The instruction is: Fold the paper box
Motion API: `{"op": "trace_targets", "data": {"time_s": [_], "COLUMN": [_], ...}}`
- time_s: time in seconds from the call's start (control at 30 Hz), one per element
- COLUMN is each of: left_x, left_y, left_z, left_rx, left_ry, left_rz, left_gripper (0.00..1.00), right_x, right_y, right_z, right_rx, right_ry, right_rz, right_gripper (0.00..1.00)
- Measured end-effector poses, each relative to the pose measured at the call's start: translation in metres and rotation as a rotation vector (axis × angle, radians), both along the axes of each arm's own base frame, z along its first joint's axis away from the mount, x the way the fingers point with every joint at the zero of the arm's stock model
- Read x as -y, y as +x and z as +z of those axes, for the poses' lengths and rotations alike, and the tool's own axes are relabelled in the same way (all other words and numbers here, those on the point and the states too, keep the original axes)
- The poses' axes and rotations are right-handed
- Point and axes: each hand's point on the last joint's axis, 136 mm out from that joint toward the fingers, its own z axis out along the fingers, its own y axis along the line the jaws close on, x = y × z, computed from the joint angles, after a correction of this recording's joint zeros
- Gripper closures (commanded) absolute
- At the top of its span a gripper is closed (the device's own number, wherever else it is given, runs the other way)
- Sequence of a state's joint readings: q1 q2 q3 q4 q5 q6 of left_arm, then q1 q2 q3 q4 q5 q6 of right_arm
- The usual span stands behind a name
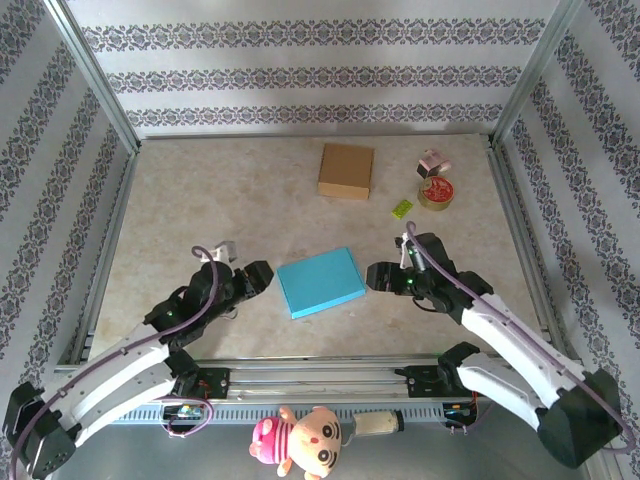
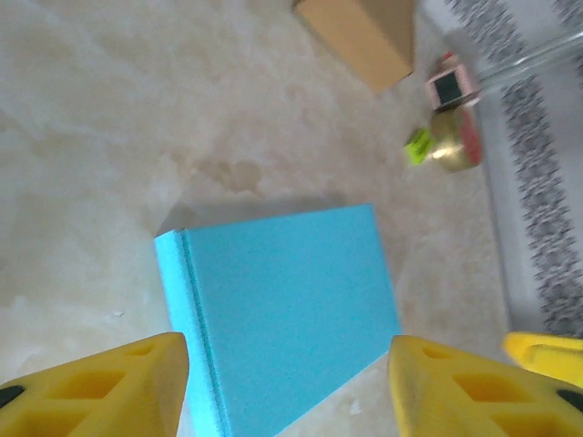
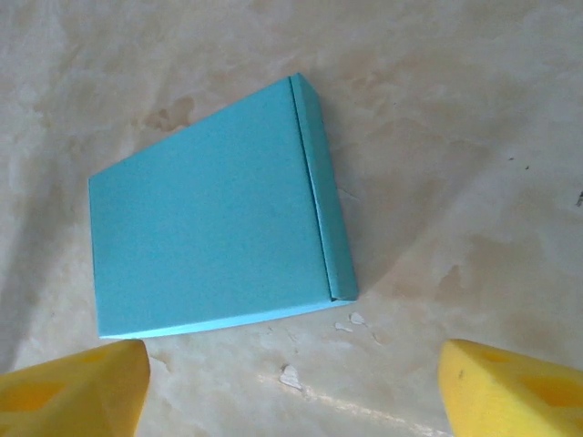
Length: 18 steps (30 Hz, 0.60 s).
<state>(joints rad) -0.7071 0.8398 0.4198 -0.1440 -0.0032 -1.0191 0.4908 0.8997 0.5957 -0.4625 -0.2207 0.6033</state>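
Setting: robot test cell, lab-type — marble-look table (image 1: 200, 200) boxed by wallpapered panels (image 1: 300, 70) (patterned stripes) on aluminium posts (image 1: 95, 75); left arm (image 1: 110, 375) and right arm (image 1: 510, 345) bolted to near rail (image 1: 310, 372).

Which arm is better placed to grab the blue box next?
Probably left: the blue box reaches between the open fingers of the left gripper; it lies ahead of the right gripper, off-centre.

The top camera looks down from above and behind the arms (image 1: 130, 370), taking in the whole worktop (image 1: 200, 190). Each wrist camera sits low and close, facing the box (image 1: 320, 282) from opposite sides; all three views share it.
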Motion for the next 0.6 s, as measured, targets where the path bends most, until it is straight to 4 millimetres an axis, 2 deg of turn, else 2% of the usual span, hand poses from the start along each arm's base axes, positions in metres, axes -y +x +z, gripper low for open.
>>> {"op": "trace_targets", "data": {"time_s": [0.07, 0.17, 0.3, 0.37, 0.43, 0.5, 0.6], "left_x": [0.007, 0.023, 0.041, 0.048, 0.052, 0.05, 0.045], "left_y": [-0.006, -0.01, -0.004, -0.002, 0.002, 0.006, 0.015], "left_z": [-0.02, -0.038, -0.061, -0.073, -0.084, -0.087, -0.093], "left_rx": [-0.064, -0.115, -0.159, -0.179, -0.194, -0.199, -0.234], "left_ry": [0.037, 0.042, 0.032, 0.032, 0.039, 0.054, 0.074], "left_rz": [-0.029, -0.065, -0.085, -0.091, -0.087, -0.065, -0.034], "left_gripper": [0.34, 0.32, 0.31, 0.32, 0.41, 0.47, 0.51], "right_x": [-0.006, -0.015, -0.031, -0.043, -0.057, -0.06, -0.066], "right_y": [0.001, -0.001, -0.002, 0.002, 0.011, 0.021, 0.044], "right_z": [-0.012, -0.043, -0.078, -0.085, -0.088, -0.092, -0.091], "right_rx": [-0.047, -0.162, -0.267, -0.282, -0.27, -0.258, -0.204], "right_ry": [-0.003, -0.027, -0.069, -0.055, -0.026, -0.031, -0.043], "right_rz": [0.02, 0.062, 0.125, 0.145, 0.148, 0.103, 0.029], "right_gripper": [0.13, 0.13, 0.28, 0.36, 0.42, 0.49, 0.5]}}
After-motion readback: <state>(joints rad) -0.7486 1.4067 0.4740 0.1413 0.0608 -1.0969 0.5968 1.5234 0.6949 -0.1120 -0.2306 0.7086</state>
